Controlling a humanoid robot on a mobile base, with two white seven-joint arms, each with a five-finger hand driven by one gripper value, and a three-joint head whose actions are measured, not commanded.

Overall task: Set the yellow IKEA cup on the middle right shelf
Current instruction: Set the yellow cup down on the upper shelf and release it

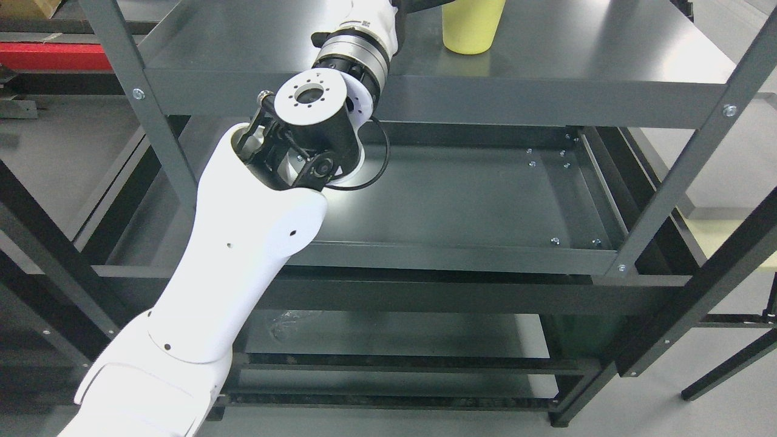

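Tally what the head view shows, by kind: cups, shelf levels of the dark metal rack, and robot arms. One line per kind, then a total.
Yellow cup: 1
Rack shelf levels: 3 (top, middle, bottom)
Robot arm, the left: 1
Total: 5

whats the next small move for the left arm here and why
Probably draw the left hand back, away from the cup. The yellow cup stands on the top shelf, and the left arm reaches up beside it; its hand is cut off by the frame's top edge, so the grip is unclear. The middle shelf below is bare.
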